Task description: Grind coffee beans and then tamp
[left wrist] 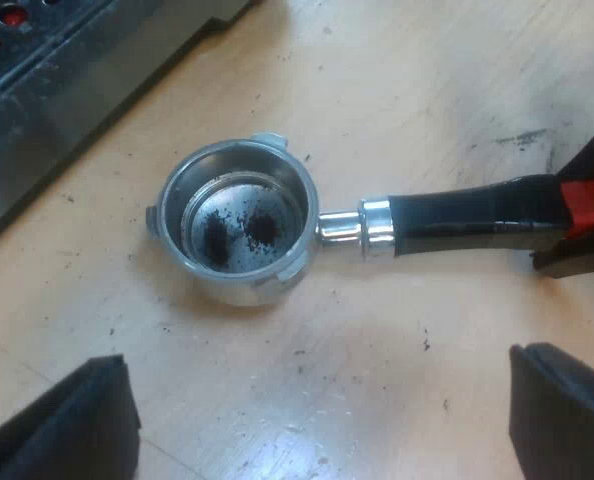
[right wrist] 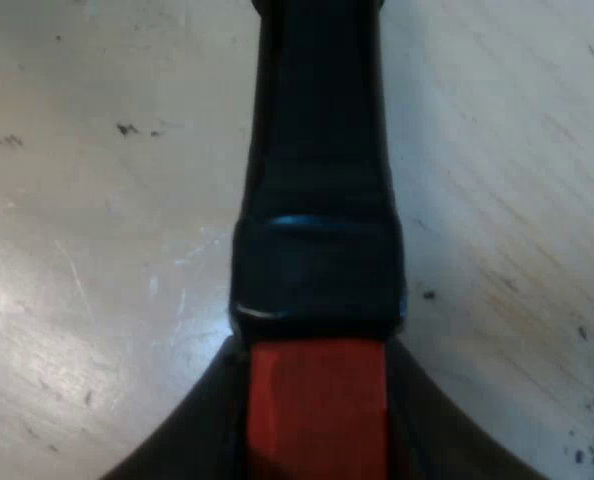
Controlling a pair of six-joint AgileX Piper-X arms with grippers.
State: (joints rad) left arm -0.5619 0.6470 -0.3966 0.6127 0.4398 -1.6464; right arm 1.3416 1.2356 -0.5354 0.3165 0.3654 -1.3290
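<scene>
Ahead of left pincer (left wrist: pixel 317 400) — holder (left wrist: pixel 235 222) flat on table (left wrist: pixel 397 90), basket up.
Pincer released, fingers wide apart, clear of the holder; dark grounds residue (left wrist: pixel 239 232) in the basket, espresso machine (left wrist: pixel 67 70) just beyond it. At the handle's red end (right wrist: pixel 317 435), right pincer (right wrist: pixel 315 385) clenched — fingers pressing both sides.

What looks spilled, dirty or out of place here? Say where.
Dark coffee crumbs are scattered on the table around the holder, which lies loose near the machine. Two dark smudges of grounds sit in its otherwise bare basket. Nothing looks damaged.
</scene>
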